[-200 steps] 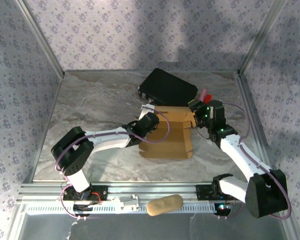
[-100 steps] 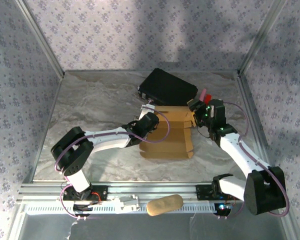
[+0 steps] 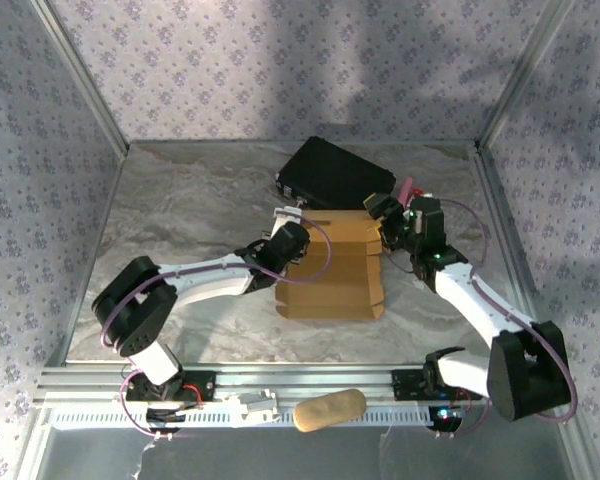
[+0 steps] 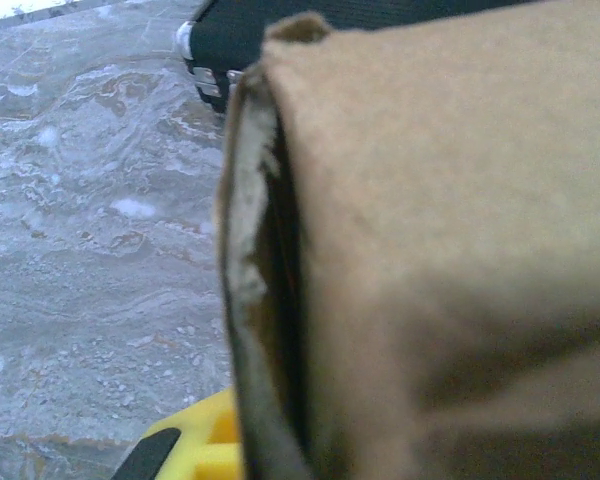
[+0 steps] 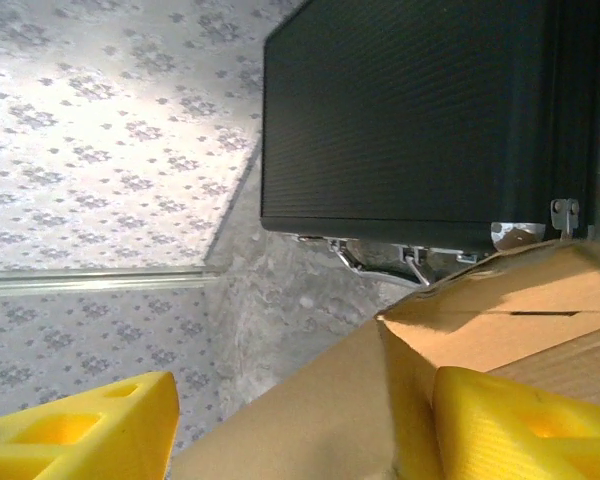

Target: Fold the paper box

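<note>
The paper box [image 3: 330, 268] is tan cardboard, partly folded, lying mid-table in front of a black case [image 3: 335, 175]. My left gripper [image 3: 287, 238] sits at the box's left edge and is shut on its side wall. In the left wrist view, one yellow finger [image 4: 195, 450] shows left of the cardboard wall [image 4: 280, 300]; the other is hidden behind it. My right gripper [image 3: 385, 215] is at the box's back right corner. In the right wrist view it [image 5: 300, 430] stands open, with a cardboard flap [image 5: 310, 400] between its yellow fingers [image 5: 75, 430].
The black case with metal latches [image 5: 410, 110] lies just behind the box, close to both grippers. A small pink object [image 3: 408, 188] sits to the right of the case. A tan oblong thing [image 3: 330, 408] rests on the near rail. Patterned walls enclose the table.
My right gripper has shifted left onto the box's back right corner and its jaws have widened. The left gripper and the box's left side have edged slightly back and left.
</note>
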Controlling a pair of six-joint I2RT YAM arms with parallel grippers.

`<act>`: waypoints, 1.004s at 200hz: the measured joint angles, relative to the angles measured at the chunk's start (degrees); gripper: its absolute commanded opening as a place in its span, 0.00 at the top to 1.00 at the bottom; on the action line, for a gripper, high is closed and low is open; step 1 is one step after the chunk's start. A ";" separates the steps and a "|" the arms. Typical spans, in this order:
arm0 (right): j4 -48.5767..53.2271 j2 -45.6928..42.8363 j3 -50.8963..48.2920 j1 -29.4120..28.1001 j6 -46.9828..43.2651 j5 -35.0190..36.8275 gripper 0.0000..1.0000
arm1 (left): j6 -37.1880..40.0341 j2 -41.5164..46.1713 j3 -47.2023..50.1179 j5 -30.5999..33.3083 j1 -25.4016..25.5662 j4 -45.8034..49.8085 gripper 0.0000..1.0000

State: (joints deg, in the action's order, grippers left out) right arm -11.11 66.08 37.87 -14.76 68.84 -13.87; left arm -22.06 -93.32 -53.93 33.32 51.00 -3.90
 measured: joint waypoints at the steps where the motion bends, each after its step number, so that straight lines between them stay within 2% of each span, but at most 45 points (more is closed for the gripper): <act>1: 0.04 -0.24 -0.11 0.04 -0.07 0.07 0.29 | -0.09 0.09 0.00 -0.13 -0.11 0.07 1.00; 28: 0.66 -10.47 -5.44 -0.09 -4.04 3.02 0.29 | -0.33 1.27 0.00 -1.49 -1.86 1.22 1.00; 47: 0.68 -16.61 -9.20 -2.82 -7.58 6.45 0.36 | -0.55 1.53 -0.20 -3.08 -3.02 2.97 1.00; 63: 0.61 -17.64 -11.61 -5.18 -10.32 8.59 0.41 | -0.59 1.86 -0.79 -4.37 -4.17 5.07 1.00; 126: -0.66 -5.88 -12.59 -9.40 -15.87 13.53 0.44 | -0.50 4.66 -5.31 -7.21 -6.14 11.10 1.00; 201: -3.78 5.66 -8.22 -7.45 -18.47 14.10 0.48 | -0.50 5.60 -6.01 -8.50 -6.34 14.03 1.00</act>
State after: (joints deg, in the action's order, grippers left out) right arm -14.90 71.75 29.65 -22.22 50.37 0.23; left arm -22.57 -87.72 -59.94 24.82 44.66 10.13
